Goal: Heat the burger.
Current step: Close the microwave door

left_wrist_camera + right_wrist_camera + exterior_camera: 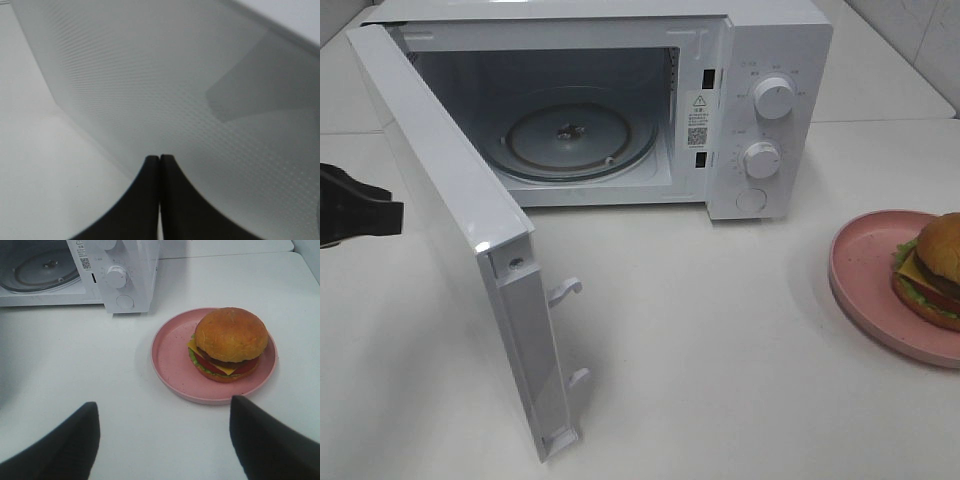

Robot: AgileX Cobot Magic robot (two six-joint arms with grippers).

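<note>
The burger [932,270] [229,343] sits on a pink speckled plate [865,285] [170,357] at the right edge of the table. The white microwave [770,100] stands at the back with its door [450,230] swung wide open and its glass turntable [570,140] bare. My left gripper [390,215] [159,159] is shut, its fingertips close against the outer face of the door [165,90]. My right gripper [162,435] is open and empty, short of the plate; it does not show in the exterior high view.
The microwave's two knobs [775,98] and round button [751,199] face the front right. Door latch hooks [565,290] stick out from the open door's edge. White tabletop [720,350] lies between the door and the plate.
</note>
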